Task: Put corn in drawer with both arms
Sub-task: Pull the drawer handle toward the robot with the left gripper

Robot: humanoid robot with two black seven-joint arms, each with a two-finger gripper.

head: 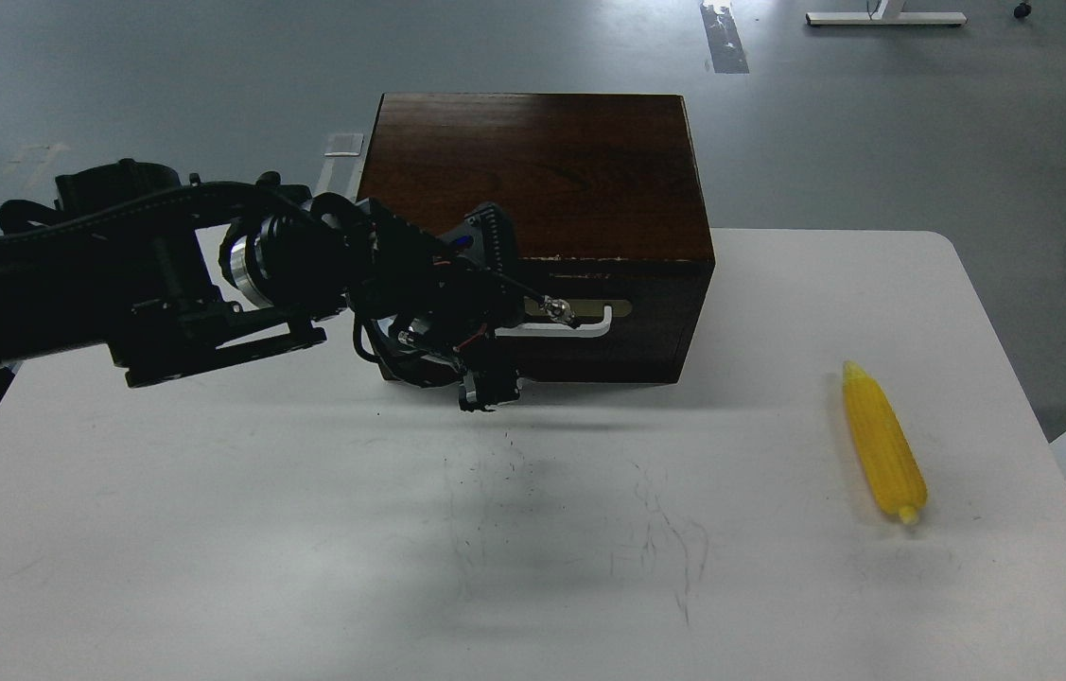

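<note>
The corn [882, 441] lay on the right side of the table [211, 567], well apart from the box [542, 161], its length running near to far. It looked like a light, hard plastic toy: stiff, ridged along its kernels, probably a little slick, and round enough to roll sideways if nudged. The thick middle seemed the safest place to take it, with the fingers closing across its width; the tapered ends would likely slip out of a pinch.

The drawer [632, 317] sat in the dark wooden box at the far middle of the table and appeared closed, its white handle [580, 328] lying across the front. The left arm [164, 274] reached in from the left, and the left gripper [504, 322] hung just in front of the handle's left end. It was dark and tangled with cables, so I could not tell whether its fingers stood apart, together, or around the bar. No right gripper was in sight; only a loop of black cable showed at the right edge.

The tabletop was white, flat and smooth, marked with thin scratches near the middle, and bare around the corn. Beyond it stretched a grey floor, with white furniture legs at the far right.
</note>
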